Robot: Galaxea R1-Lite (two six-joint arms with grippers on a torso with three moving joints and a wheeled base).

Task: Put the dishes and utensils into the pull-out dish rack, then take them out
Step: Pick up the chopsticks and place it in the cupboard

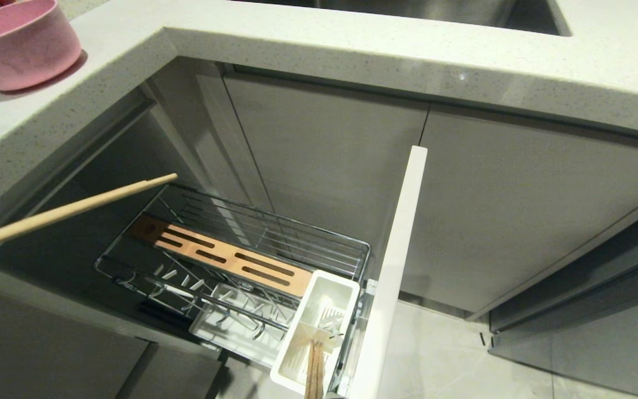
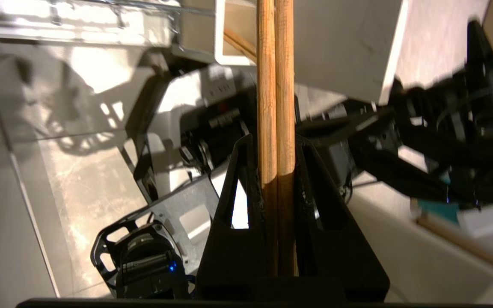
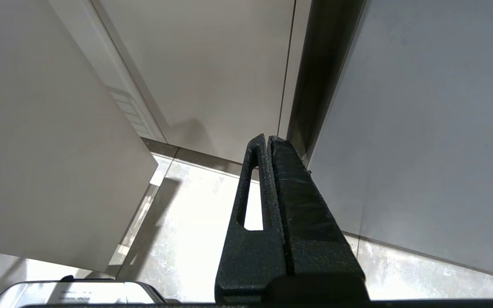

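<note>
Clamping the chopsticks [image 2: 275,107] between its fingers [image 2: 240,179], your left gripper [image 2: 275,171] holds them at the head view's lower left; right gripper [image 3: 268,141] parked, fingers together. Dish rack [image 1: 274,244] nearly bare, pink bowl [image 1: 17,41] on the bench [image 1: 352,50]; most work seemingly remains.

A kitchen: speckled countertop [image 1: 352,50], sink [image 1: 435,11], cabinet doors [image 1: 324,160], pull-out dish rack [image 1: 252,260].

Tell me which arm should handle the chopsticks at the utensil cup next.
Left. Its claw is shut on the chopsticks, whose far ends are well away from the white utensil cup of the pull-out dish rack. The right claw is shut and empty, facing only cabinet doors and floor.
</note>
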